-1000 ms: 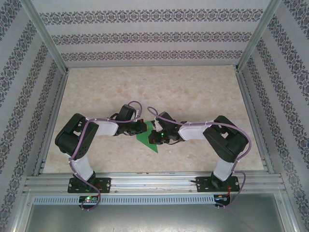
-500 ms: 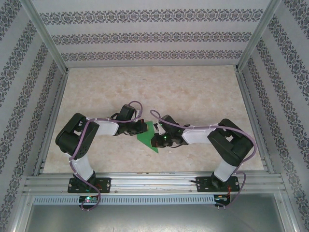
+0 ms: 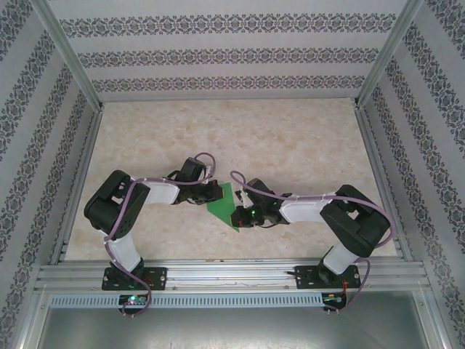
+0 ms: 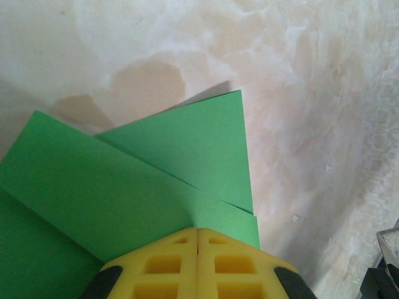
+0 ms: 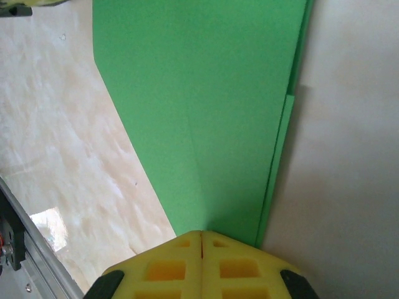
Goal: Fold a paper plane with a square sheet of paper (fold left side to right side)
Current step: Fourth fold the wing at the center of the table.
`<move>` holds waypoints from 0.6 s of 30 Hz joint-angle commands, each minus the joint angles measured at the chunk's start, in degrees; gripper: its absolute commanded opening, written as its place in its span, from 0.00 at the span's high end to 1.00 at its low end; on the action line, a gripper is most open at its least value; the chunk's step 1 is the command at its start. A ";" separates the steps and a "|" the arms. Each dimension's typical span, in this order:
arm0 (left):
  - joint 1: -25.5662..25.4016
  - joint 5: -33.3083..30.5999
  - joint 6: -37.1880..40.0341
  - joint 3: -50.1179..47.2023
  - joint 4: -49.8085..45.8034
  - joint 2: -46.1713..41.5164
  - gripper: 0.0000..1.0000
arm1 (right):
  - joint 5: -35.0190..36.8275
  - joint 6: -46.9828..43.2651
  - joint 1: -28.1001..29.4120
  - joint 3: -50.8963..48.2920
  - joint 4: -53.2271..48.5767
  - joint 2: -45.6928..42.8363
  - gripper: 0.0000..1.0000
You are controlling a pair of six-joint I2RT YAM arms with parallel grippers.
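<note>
You have no text, label, brand, number or sign to read here: none on the folded bright green paper (image 3: 221, 207), the pale marbled table (image 3: 290, 138) or the striped ornamental walls (image 3: 218, 54).

I see the green paper (image 4: 124, 174) matt and smooth, with sharp creases; the marbled bench (image 3: 290, 138) has a light gloss; the left claw (image 4: 197, 233) looks yellow matt plastic

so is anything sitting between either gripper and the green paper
Nothing visible does. The left gripper and the right gripper are both shut, tips apparently pressed straight onto the folded green paper, one at each side of it.
</note>
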 commanded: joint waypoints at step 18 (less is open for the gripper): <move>-0.05 -4.65 -0.05 -0.13 -3.19 2.85 1.00 | -0.93 2.72 2.10 -9.39 -11.08 -5.78 1.00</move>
